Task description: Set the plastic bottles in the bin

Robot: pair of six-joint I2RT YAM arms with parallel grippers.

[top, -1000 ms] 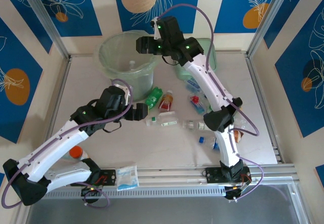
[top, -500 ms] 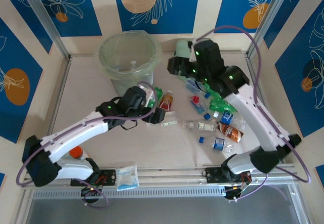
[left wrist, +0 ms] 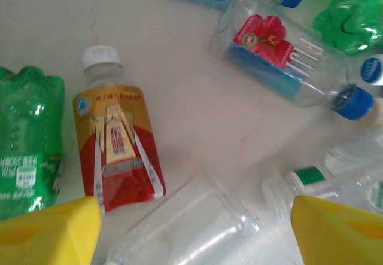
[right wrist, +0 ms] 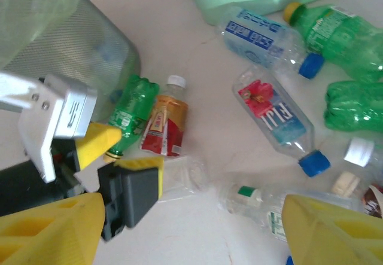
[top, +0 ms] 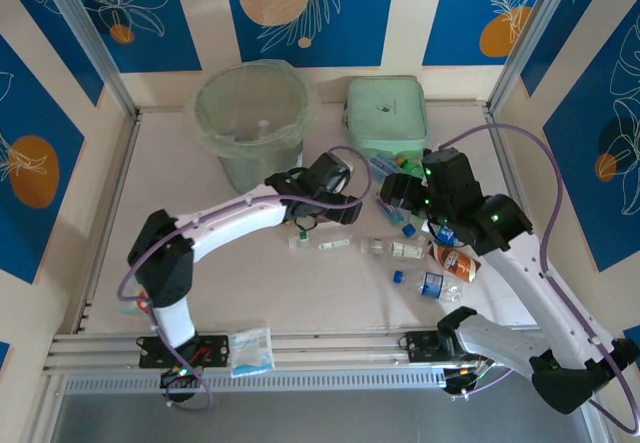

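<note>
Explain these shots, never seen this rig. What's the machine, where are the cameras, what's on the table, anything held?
It is two white robot arms bolted at the near edge of a table, each ending in a two-finger gripper with yellow fingers. The wide picture comes from a fixed camera above and behind them. The other two come from a camera on each wrist, looking down past its own fingers. On the table are a pale-green bin, a mint-green case, scattered small plastic bottles and a printed packet. Nothing is held: the left gripper hangs open over a clear bottle beside a red-and-gold labelled bottle, and the right gripper is open above the bottles too.
</note>
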